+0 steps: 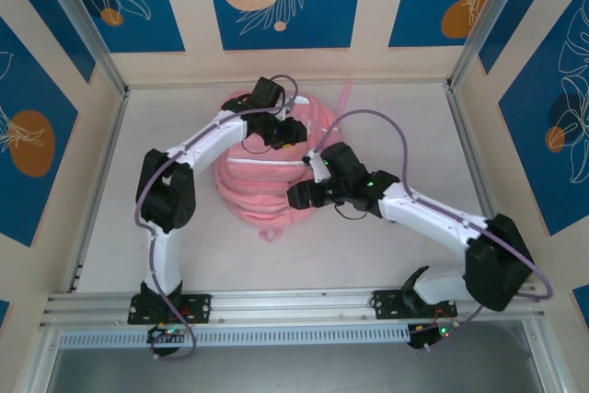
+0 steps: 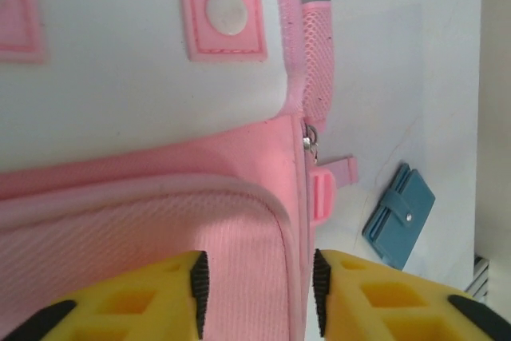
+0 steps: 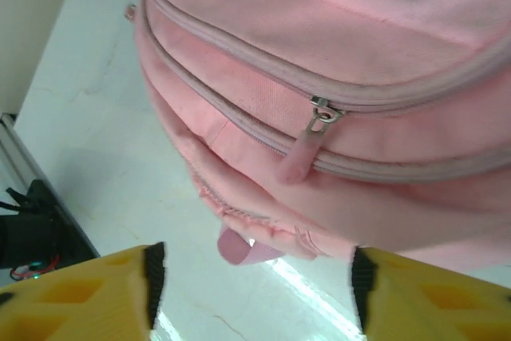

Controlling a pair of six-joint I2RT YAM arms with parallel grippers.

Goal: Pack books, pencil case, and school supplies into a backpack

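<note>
The pink backpack [image 1: 258, 186] lies in the middle of the table. My left gripper [image 1: 291, 132] hovers over its far right part. Its yellow fingers [image 2: 152, 297] stand open just above the pink mesh panel [image 2: 136, 229], and a white patch [image 2: 120, 77] lies beyond. My right gripper [image 1: 300, 196] is at the backpack's near right side, open wide [image 3: 251, 289] with bare table between the fingers. Ahead of it are closed zips, a pink zip pull [image 3: 306, 149] and a small pink loop [image 3: 239, 247]. The books and the pencil case are hidden.
A small teal-blue folded case with a snap button [image 2: 399, 217] lies on the white table [image 1: 414, 135] beside the backpack. A pink strap [image 1: 345, 97] trails toward the back wall. A metal rail [image 1: 294, 306] runs along the near edge, and walls close in on both sides.
</note>
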